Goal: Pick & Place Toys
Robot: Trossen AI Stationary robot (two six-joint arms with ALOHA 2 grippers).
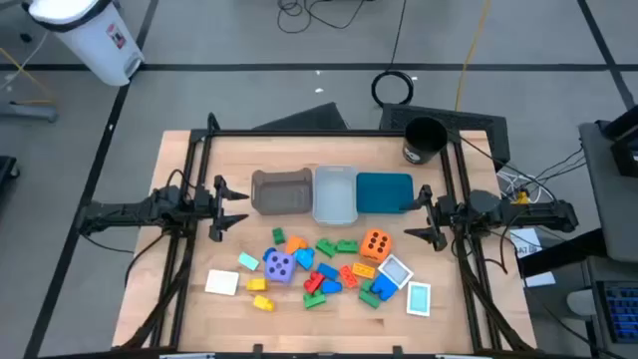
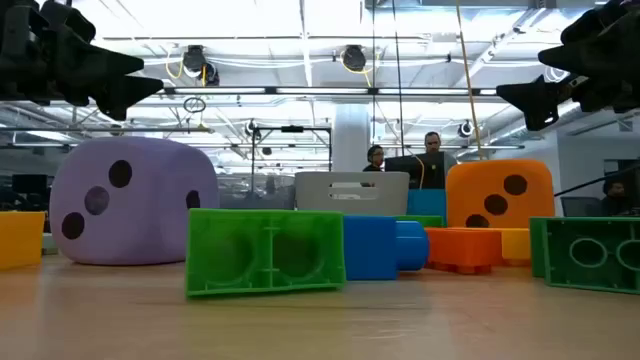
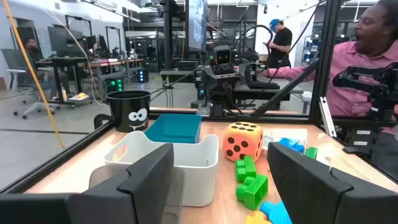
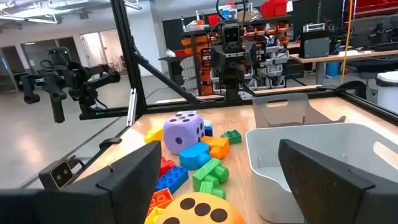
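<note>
The toys lie in a heap on the table's near half: a purple dotted cube (image 1: pixel 280 265), an orange dotted cube (image 1: pixel 376 243), several small coloured bricks (image 1: pixel 329 279) and flat white cards (image 1: pixel 221 282). Each rests on the wood. My left gripper (image 1: pixel 242 206) hangs open above the table's left side, beside the grey bin (image 1: pixel 282 191). My right gripper (image 1: pixel 411 217) hangs open above the right side, by the teal bin (image 1: pixel 384 192). Both point toward the table's middle and hold nothing.
Three bins stand in a row across the table's middle: grey, white (image 1: pixel 334 194) and teal. A black round cup (image 1: pixel 424 140) stands at the far right corner. A dark frame (image 1: pixel 329 132) rims the table. People show in the room beyond (image 3: pixel 367 56).
</note>
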